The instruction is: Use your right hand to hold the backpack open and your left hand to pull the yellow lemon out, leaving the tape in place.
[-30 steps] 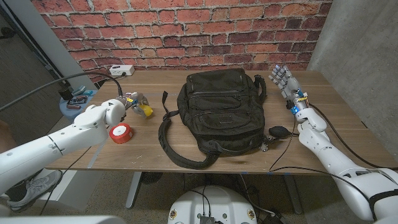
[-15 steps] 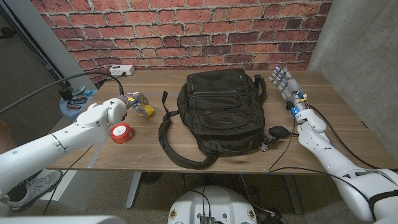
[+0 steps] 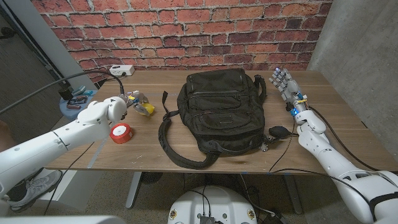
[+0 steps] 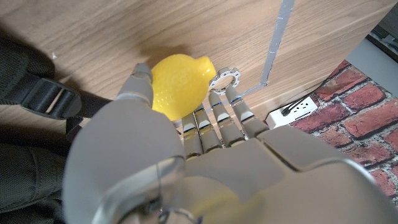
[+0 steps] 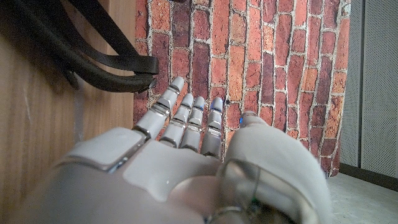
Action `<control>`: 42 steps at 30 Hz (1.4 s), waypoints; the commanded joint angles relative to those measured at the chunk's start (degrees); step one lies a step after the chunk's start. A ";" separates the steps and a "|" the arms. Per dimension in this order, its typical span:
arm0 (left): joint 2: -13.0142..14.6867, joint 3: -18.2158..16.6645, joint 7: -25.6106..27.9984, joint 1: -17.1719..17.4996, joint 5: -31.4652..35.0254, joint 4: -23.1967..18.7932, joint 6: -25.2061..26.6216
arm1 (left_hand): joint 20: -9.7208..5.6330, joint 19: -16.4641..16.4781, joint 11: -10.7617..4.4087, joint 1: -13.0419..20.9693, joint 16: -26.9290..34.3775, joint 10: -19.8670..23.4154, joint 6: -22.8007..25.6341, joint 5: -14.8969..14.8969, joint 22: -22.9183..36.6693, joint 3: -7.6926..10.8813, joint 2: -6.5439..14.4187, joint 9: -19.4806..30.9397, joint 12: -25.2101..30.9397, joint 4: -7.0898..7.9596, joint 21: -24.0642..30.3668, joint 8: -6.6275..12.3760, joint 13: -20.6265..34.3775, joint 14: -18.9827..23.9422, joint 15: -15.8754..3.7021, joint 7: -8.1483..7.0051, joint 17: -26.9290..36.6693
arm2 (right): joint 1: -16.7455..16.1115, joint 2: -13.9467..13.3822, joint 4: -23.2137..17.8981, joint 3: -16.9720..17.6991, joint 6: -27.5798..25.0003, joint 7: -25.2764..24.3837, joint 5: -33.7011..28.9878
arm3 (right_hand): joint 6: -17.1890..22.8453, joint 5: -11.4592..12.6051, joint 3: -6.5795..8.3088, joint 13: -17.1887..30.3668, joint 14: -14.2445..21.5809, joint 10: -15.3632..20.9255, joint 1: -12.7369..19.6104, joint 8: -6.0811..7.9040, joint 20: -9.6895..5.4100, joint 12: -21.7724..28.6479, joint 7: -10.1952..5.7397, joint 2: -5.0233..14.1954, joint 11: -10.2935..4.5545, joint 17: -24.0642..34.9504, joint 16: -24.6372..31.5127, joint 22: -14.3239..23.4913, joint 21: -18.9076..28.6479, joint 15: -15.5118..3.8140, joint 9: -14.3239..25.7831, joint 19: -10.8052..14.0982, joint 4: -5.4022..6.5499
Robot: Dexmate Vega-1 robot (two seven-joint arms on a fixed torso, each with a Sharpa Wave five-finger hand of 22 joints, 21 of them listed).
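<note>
The black backpack [image 3: 219, 115] lies closed in the middle of the wooden table [image 3: 336, 118], its strap looping toward the front edge. To its left, my left hand [image 3: 135, 103] holds the yellow lemon [image 3: 147, 110] just above the table; the left wrist view shows the lemon [image 4: 177, 85] gripped between the fingers [image 4: 219, 107]. A red roll of tape [image 3: 120, 132] lies on the table near my left forearm. My right hand [image 3: 283, 81] stands beside the backpack's right side with fingers apart, holding nothing; its fingers [image 5: 185, 119] point toward the brick wall.
A white power strip [image 3: 122, 70] lies at the table's back left. A blue round tray [image 3: 73, 103] with small items stands at the left edge. A black cable with a small black object [image 3: 277, 131] lies right of the backpack.
My left hand with the lemon has shifted slightly toward the backpack. The right hand, backpack and tape stand as before.
</note>
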 commanded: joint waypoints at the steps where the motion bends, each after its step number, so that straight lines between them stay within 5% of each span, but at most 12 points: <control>1: 0.54 -0.04 -1.36 -0.78 -0.85 0.90 -1.71 | 0.12 -0.45 0.31 -0.40 -0.05 -0.68 -1.02 -0.26 0.11 -0.07 -0.70 -0.18 -0.50 0.38 -0.29 -0.92 -0.19 -0.69 0.23 -0.27 -0.08 | -0.87 -0.17 -1.58 -0.21 -0.17 -1.87 -0.54 | 0.04 0.36 0.41 0.02 0.48 0.22 -0.42 0.13 -2.42 0.44 -0.15 0.09 -0.19 -0.10 0.19 0.12 0.18 -2.62 0.00 0.01 -0.03; 24: 0.48 0.26 -4.48 -3.02 -1.43 3.52 -5.79 | 0.92 -2.69 2.96 -3.32 -0.56 -6.52 -3.95 -0.71 0.19 -0.51 -1.07 -1.30 -4.20 0.54 -1.70 -4.02 -2.31 -5.61 2.41 -0.20 -1.83 | -2.32 -0.20 -3.34 -0.48 0.87 -4.00 -1.34 | 0.10 0.34 1.27 -0.24 0.60 0.49 -0.37 0.21 -2.35 0.58 -0.16 -0.15 -0.03 -0.60 0.18 0.10 0.25 -2.72 -0.09 0.14 -0.17; 42: 0.42 -1.24 -3.81 -3.29 -3.64 4.81 -8.64 | 1.14 -3.49 3.42 -4.73 -0.54 -8.11 -4.93 -0.83 0.23 -0.79 -1.22 -1.66 -5.09 0.69 -2.27 -5.25 -3.30 -7.20 3.39 -0.15 -2.64 | -2.44 0.04 -4.40 -1.40 1.07 -6.02 -2.66 | 0.12 0.31 1.85 -0.40 0.68 0.61 -0.28 0.24 -2.31 0.63 -0.18 -0.27 0.02 -0.95 0.16 0.10 0.25 -2.71 -0.13 0.12 -0.33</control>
